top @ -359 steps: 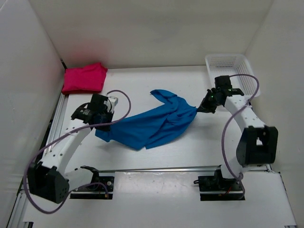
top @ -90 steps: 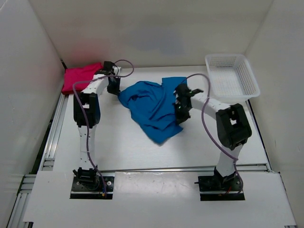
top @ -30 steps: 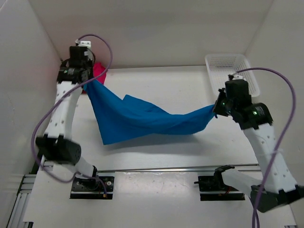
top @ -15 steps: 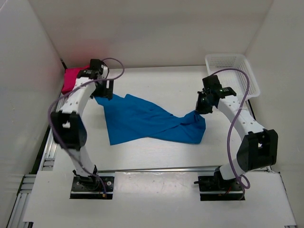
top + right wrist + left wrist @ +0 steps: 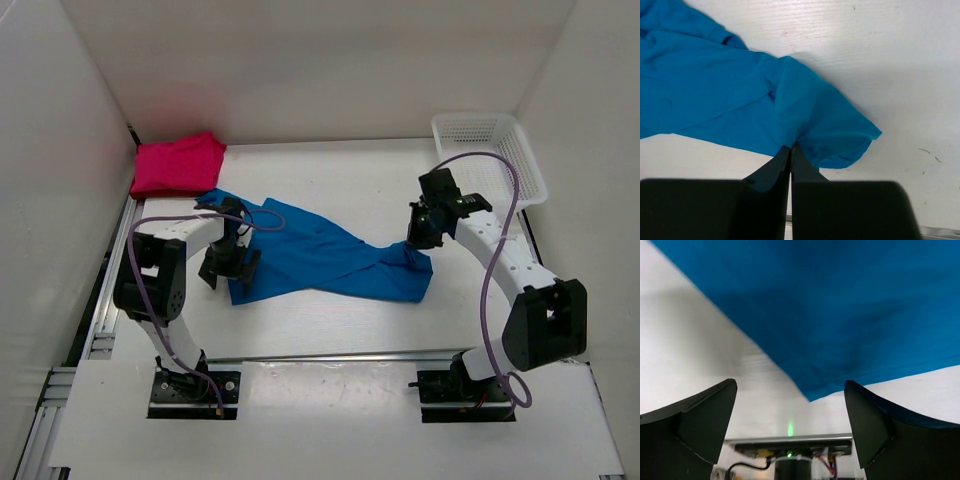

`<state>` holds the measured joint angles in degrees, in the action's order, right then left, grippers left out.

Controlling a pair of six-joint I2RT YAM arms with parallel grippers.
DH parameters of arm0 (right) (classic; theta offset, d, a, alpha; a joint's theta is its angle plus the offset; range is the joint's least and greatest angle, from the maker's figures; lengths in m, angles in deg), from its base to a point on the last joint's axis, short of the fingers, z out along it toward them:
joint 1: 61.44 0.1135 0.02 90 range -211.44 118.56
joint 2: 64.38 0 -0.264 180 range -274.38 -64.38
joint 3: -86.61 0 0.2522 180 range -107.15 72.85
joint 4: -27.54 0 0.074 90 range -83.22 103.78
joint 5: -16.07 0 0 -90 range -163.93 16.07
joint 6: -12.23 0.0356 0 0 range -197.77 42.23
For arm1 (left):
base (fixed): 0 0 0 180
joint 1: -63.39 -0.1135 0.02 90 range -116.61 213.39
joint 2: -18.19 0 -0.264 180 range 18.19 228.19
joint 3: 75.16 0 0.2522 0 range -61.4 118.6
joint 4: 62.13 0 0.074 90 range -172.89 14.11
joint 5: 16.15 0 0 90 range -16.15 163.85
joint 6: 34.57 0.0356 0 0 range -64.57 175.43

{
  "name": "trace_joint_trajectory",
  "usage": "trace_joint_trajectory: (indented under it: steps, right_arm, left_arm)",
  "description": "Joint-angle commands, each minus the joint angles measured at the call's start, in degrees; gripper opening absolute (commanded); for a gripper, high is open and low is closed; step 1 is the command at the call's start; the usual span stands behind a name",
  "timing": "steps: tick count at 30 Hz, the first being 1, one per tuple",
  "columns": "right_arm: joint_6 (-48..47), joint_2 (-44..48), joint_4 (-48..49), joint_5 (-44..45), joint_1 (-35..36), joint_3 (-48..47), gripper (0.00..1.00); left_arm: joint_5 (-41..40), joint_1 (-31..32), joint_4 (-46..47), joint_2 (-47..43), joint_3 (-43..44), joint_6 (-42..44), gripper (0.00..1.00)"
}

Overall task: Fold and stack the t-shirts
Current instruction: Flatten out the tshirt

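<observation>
The blue t-shirt lies spread and creased across the middle of the table. My right gripper is shut on a fold at its right end; in the right wrist view the fingertips pinch the blue fabric. My left gripper hangs open over the shirt's near-left edge. In the left wrist view a corner of the shirt lies between its fingers, and the blue cloth fills the upper part. A folded pink-magenta t-shirt lies in the back left corner.
A white mesh basket stands at the back right, just behind the right arm. White walls close in the table at left, back and right. A metal rail runs along the near edge.
The blue shirt, held stretched in the air a second ago, now lies mostly on the table. My left gripper has let go of its corner and moved toward the near-left edge.
</observation>
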<state>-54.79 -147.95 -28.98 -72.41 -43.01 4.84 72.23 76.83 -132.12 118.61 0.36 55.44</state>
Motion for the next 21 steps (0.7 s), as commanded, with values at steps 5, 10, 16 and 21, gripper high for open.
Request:
trace_joint_trajectory:
  steps: [5, 10, 16, 21]
  right_arm:
    - [-0.13, 5.95, 0.66, 3.31, 0.02, 4.63, 0.00]
    - [-0.66, 7.19, 0.14, 5.77, 0.02, 4.03, 0.00]
    - [-2.32, 9.73, -1.09, 3.24, -0.60, 2.79, 0.00]
    - [-6.46, 13.51, -6.71, 0.78, 9.40, 6.83, 0.00]
  left_arm:
    - [8.84, 2.55, 2.97, 3.54, 2.14, -0.01, 0.79]
    - [7.18, 4.85, 1.64, 9.61, -2.16, -0.01, 0.50]
    - [4.19, 3.63, 2.35, 6.90, -3.22, -0.01, 0.10]
    - [-1.35, -4.00, -0.45, -2.84, -2.61, -0.01, 0.10]
